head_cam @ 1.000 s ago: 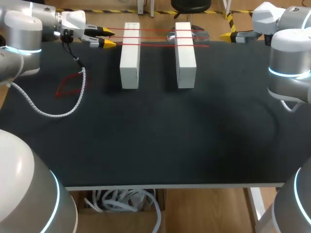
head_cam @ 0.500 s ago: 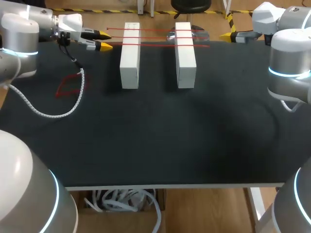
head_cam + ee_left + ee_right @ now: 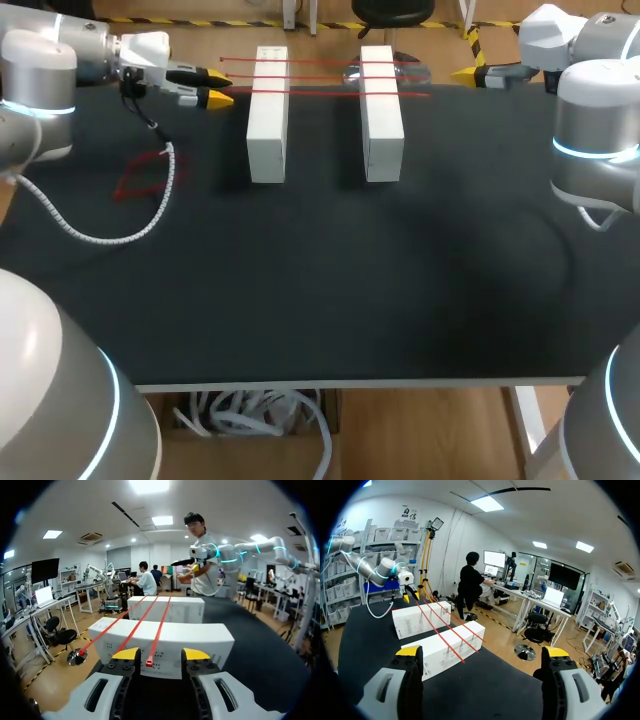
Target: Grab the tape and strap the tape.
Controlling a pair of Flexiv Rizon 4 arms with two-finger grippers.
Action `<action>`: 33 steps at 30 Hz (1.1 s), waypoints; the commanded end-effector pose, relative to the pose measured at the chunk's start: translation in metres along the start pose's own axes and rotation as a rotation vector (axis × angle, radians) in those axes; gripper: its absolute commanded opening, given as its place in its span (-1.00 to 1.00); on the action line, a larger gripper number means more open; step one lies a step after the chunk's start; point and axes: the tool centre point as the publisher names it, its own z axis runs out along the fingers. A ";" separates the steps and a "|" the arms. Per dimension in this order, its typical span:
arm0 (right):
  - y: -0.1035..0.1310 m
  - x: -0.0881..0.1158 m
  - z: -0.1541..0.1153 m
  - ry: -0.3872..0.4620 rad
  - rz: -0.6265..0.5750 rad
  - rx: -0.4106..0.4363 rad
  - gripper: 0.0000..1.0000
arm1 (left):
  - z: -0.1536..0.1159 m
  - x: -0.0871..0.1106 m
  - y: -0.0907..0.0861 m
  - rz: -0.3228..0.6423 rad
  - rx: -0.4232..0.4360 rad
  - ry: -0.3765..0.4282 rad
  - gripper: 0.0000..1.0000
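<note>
Left gripper [image 3: 217,87] released, one tape end sitting between its tips, not pinched. Right gripper [image 3: 482,652] spread wide, at the far end. Tape [image 3: 325,92] is three thin red strips, straight and parallel, lying across both white blocks [image 3: 267,120], long axis gripper to gripper.

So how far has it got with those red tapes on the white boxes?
Done: three red tapes lie stretched across both white boxes. In hand: the left end effector sits open at their ends, with one tape end between its yellow tips but not gripped. The right end effector hangs open and empty beyond the other box. Left: the grabbing and strapping themselves, which look not yet begun.
</note>
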 end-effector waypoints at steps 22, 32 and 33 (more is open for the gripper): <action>0.000 0.000 0.000 0.001 0.000 -0.001 1.00 | 0.010 -0.016 0.006 0.023 -0.001 -0.002 -0.36; 0.000 0.000 0.000 0.001 0.000 -0.001 1.00 | 0.003 -0.022 0.012 -0.022 -0.001 -0.031 -0.25; 0.000 0.000 0.000 0.001 0.000 -0.001 1.00 | 0.002 -0.024 0.012 -0.036 0.002 -0.035 -0.25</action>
